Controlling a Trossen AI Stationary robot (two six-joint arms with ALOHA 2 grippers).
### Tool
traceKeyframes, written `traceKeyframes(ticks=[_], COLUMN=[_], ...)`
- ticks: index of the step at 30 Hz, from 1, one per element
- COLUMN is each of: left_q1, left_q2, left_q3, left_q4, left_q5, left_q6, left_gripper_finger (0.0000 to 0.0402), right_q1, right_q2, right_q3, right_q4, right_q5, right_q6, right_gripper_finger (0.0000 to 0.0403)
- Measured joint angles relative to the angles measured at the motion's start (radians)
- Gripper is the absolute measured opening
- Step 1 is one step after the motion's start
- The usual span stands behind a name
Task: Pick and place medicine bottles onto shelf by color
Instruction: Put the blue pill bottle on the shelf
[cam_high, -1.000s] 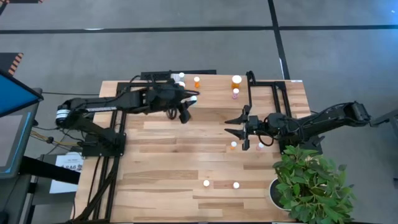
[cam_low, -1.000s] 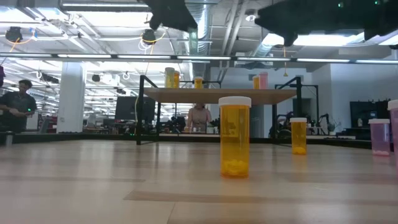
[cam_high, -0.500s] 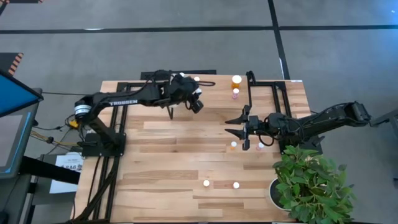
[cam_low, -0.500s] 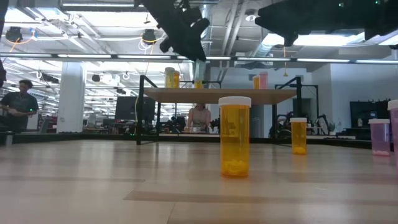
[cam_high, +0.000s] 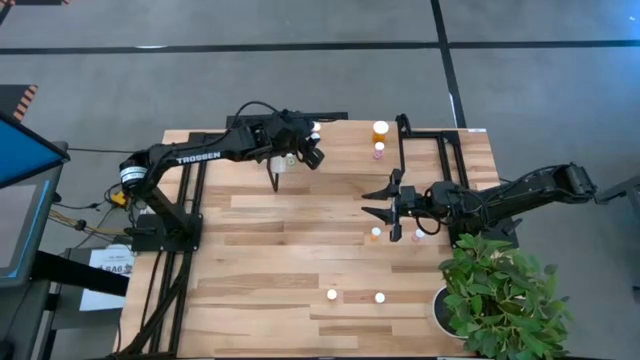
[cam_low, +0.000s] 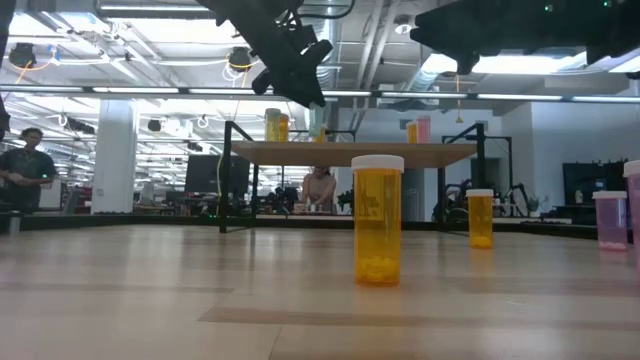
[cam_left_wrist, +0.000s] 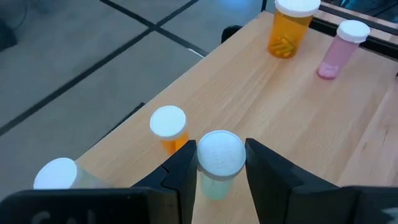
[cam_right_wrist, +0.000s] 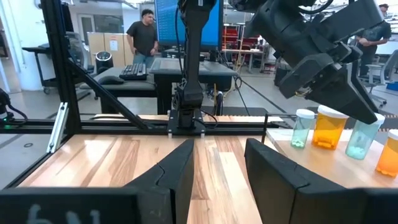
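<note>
Both arms are showing matte black housings – left arm (cam_high: 200, 158) is wearing white TROSSEN lettering and a white ring near its base, black cable looping off it; right arm (cam_high: 520, 190) is looking plain black.

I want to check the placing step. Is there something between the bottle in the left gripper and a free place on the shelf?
Nothing visible blocks it. The left gripper holds a green bottle above the shelf. An orange bottle stands close beside it, so it could be bumped.

white "TROSSEN" lettering on left arm (cam_high: 200, 158)
</note>
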Motion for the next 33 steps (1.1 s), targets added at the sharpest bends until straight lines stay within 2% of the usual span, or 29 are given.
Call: traceKeyframes(ticks=[8, 13, 27, 33], left_q1=[0.002, 0.006, 0.006, 0.006], left_q2=[0.015, 0.015, 0.014, 0.014], left_q3=[-0.017, -0.054, -0.054, -0.054], left_q4=[0.026, 0.058, 0.062, 0.062], left_q5=[0.043, 0.044, 0.044, 0.044], left_q6=[-0.01, -0.023, -0.018, -0.018], left_gripper_finger=[0.0104, 0.0104, 0.0104, 0.0126], right_q1=[0.001, 0.007, 0.006, 0.006], right_q2=[0.0, 0.0, 0.0, 0.0], right_q3=[0.0, 0.0, 0.0, 0.0], right_q4=[0.016, 0.015, 0.022, 0.022], right_q5=[-0.001, -0.001, -0.001, -0.001], right_q6=[0.003, 0.003, 0.0, 0.001], right_gripper_finger=[0.0163, 0.0163, 0.0163, 0.0163])
